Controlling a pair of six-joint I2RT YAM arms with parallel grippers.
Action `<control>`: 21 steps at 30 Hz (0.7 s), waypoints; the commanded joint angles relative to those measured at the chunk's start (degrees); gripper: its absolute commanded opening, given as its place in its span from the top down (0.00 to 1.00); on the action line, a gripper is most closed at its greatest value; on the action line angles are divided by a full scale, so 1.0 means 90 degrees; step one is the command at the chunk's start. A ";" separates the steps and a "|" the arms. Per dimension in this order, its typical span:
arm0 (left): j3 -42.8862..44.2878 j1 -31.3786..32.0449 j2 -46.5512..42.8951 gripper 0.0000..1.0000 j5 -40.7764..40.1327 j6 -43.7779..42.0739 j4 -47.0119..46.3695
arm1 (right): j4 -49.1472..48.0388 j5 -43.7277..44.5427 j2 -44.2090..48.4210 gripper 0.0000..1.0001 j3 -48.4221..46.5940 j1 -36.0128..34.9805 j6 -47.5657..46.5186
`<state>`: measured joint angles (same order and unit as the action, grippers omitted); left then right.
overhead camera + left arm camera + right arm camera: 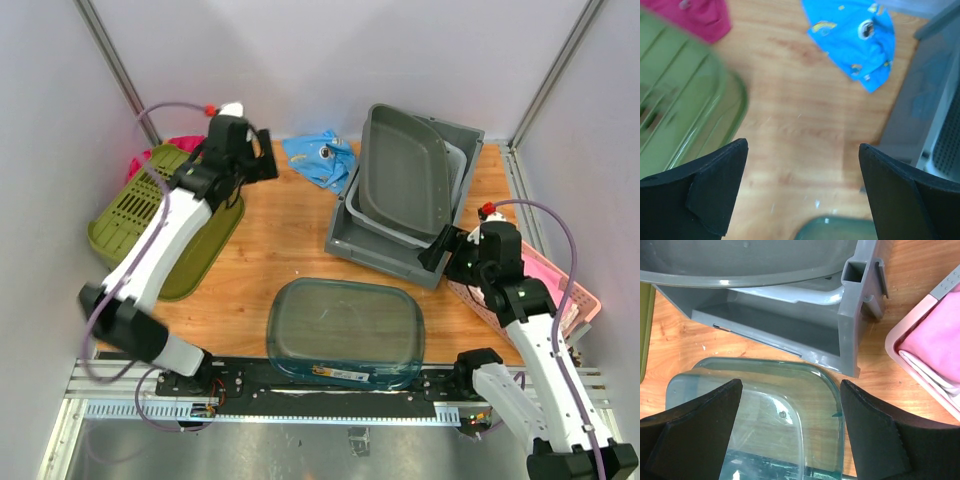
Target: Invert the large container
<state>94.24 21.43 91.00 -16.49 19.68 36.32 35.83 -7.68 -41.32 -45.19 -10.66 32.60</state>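
Robotics lab: white panel walls [330, 50] and metal framing [110, 48] enclose a wooden counter [290, 250] (two arms [160, 240] bolted at near edge).

No legible text, label, brand or number anywhere.

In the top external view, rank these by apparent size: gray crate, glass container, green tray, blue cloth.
1. gray crate
2-3. glass container and green tray: these look about alike, and the tray is partly hidden, so they are left unranked
4. blue cloth

Wooden table [280, 240] (orange-brown grain) boxed in by pale, seemingly lilac walls [320, 60].
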 commanded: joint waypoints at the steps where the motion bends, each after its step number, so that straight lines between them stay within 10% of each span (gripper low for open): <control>1: -0.1571 -0.0134 -0.1831 0.01 -0.1186 0.0970 0.1038 | -0.0318 -0.0095 -0.0277 0.18 -0.0023 -0.0122 -0.0191; 12: -0.2859 -0.1123 -0.4475 0.01 -0.2199 0.3697 0.4221 | -0.0924 -0.0774 -0.0888 0.19 0.0058 -0.0125 -0.0153; 21: -0.3830 -0.2955 -0.4638 0.01 -0.1386 0.3312 0.3300 | -0.0725 -0.0789 -0.0691 0.18 0.0036 -0.0150 -0.0236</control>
<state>62.98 2.31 49.34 -32.01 50.19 70.67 29.02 -13.82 -48.82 -45.06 -10.66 31.57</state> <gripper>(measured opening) 0.991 0.817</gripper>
